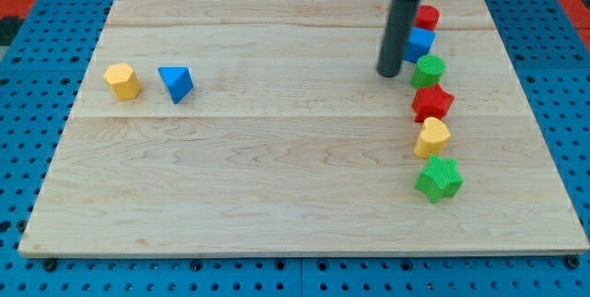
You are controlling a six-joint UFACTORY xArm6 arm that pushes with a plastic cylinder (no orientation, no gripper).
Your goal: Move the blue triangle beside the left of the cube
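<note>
The blue triangle [175,83] lies at the view's left on the wooden board [277,168], just right of a yellow hexagon block [122,81]. The blue cube [419,42] sits at the view's upper right, partly behind the rod. My tip [389,74] rests on the board just left of the blue cube and the green round block [428,71], far to the right of the blue triangle.
A column of blocks runs down the view's right: a red round block [428,17], the blue cube, the green round block, a red star [432,103], a yellow block [431,137] and a green star [439,179]. A blue pegboard surrounds the board.
</note>
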